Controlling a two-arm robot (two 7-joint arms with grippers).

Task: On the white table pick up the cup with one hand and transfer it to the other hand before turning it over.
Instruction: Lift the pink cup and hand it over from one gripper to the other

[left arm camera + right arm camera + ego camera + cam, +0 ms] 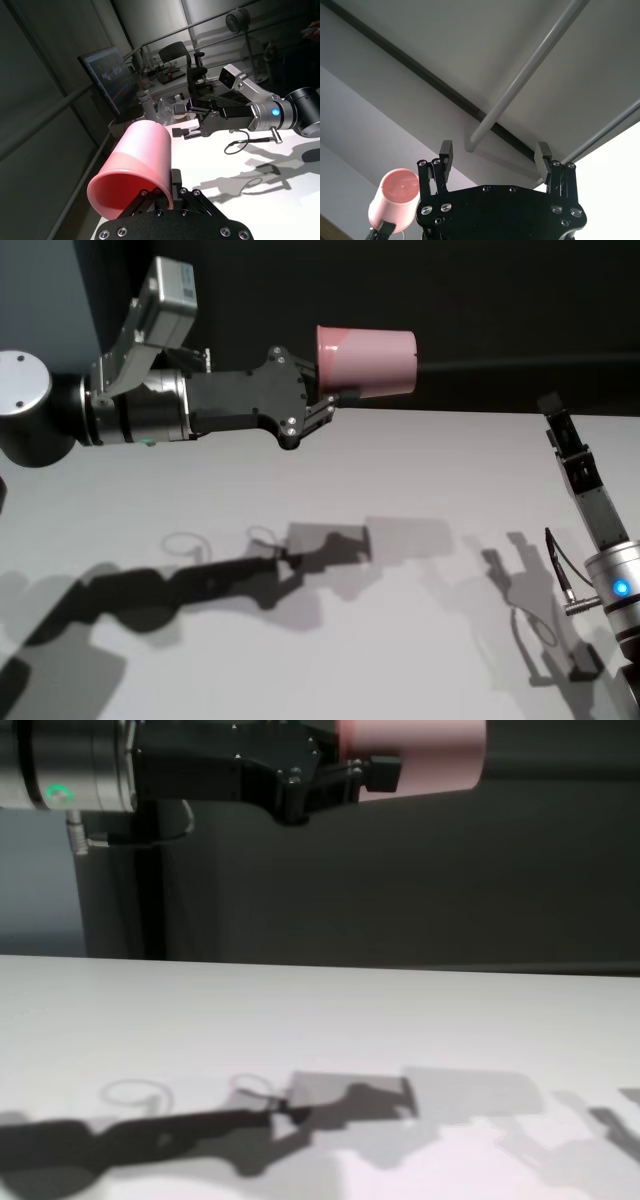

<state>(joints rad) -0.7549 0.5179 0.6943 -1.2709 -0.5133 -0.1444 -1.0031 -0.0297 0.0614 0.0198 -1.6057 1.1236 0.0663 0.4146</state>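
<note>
The broad matte white table [300, 480] fills the lower two thirds of the head view, crossed by arm shadows. Across the upper left reaches the left arm, its black-housed left gripper [335, 400] clenched on the rim of the small pink plastic tumbler, the cup [368, 362], held on its side high above the table at upper centre. At the right edge the right gripper [556, 420] points upward, jaws spread wide, grasping nothing.

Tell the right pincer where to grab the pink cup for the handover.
Grip the cup around its free narrow base end, coming in from the robot's right. It lies sideways in the air, base toward the open right pincer, and the left pincer already pinches its rim.
</note>
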